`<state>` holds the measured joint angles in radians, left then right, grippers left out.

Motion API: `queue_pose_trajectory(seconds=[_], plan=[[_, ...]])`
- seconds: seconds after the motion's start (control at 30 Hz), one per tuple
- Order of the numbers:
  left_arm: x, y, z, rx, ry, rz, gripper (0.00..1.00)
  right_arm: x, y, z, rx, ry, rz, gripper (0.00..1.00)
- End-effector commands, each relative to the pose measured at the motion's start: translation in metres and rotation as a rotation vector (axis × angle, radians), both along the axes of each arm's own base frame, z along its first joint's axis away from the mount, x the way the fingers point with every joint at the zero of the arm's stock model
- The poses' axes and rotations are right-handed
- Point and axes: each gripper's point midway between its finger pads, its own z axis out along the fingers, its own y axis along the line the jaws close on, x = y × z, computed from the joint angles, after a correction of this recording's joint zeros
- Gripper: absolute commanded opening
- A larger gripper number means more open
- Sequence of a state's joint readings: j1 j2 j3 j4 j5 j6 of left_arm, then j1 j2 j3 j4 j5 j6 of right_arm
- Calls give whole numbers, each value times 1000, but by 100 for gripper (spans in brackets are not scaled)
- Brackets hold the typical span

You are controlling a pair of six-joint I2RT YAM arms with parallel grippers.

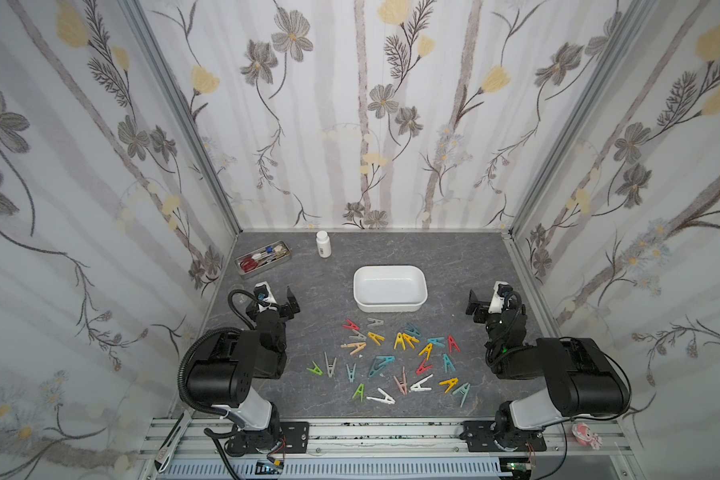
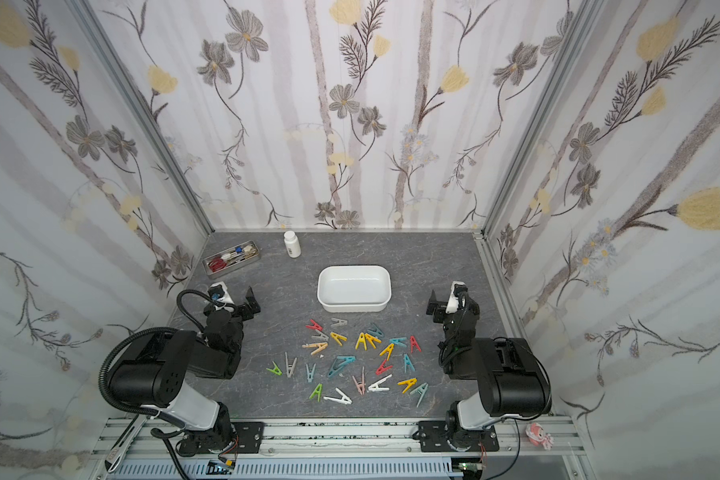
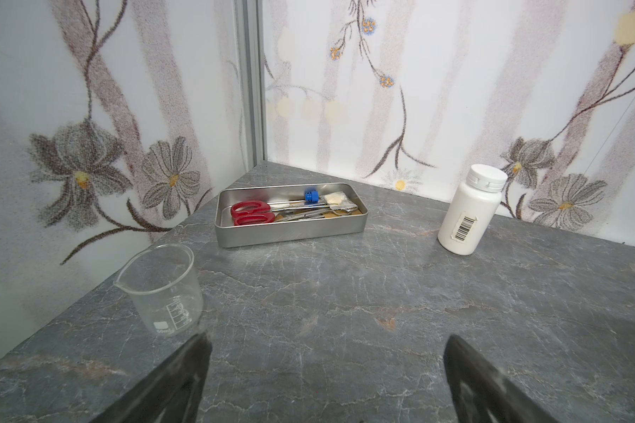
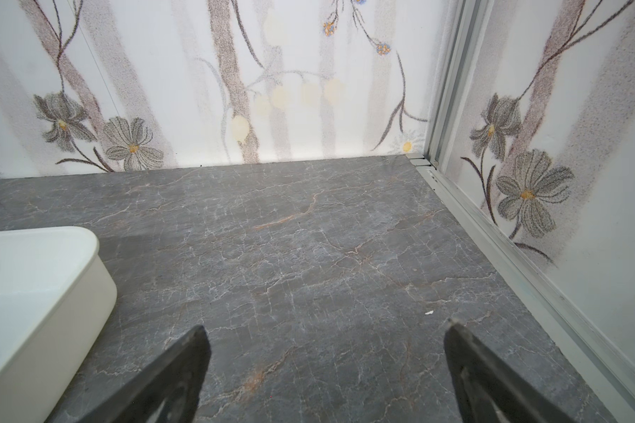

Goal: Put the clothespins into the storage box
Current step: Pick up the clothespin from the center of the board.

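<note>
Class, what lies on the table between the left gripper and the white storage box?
Nothing: only bare grey tabletop separates the left gripper from the storage box, as both top views show.

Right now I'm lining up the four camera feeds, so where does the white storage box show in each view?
Top views: the storage box sits mid-table in both, just beyond the scattered clothespins.
Left wrist: not in it.
Right wrist: only one rounded corner shows, cut off by the frame edge.
Shared landmark: the grey marbled tabletop, seen in every view.
</note>
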<state>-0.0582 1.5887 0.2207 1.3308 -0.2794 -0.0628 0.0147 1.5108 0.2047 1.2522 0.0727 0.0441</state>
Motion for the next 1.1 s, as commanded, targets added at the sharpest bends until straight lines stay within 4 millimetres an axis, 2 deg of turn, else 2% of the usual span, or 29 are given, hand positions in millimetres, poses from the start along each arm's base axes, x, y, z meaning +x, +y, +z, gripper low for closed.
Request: queue_pose_trajectory(seconds=[0.0,0.6,0.8,0.93,1.07], plan=[[3,2,12,-14,-51,12,100,3,2,13,-12,-52,13,100],[2,2,12,-15,-52,12,100,3,1,12,-6,-48,11,100],[-1,8,14,-24,-63,49,100,-5,-5,21,2,-87,-23,99],[-2,6,20,-19,-72,43,100,-8,-14,35,7,-92,-84,94],[-3,3,21,-6,-74,37,100,5,-14,39,37,31,-93,88]])
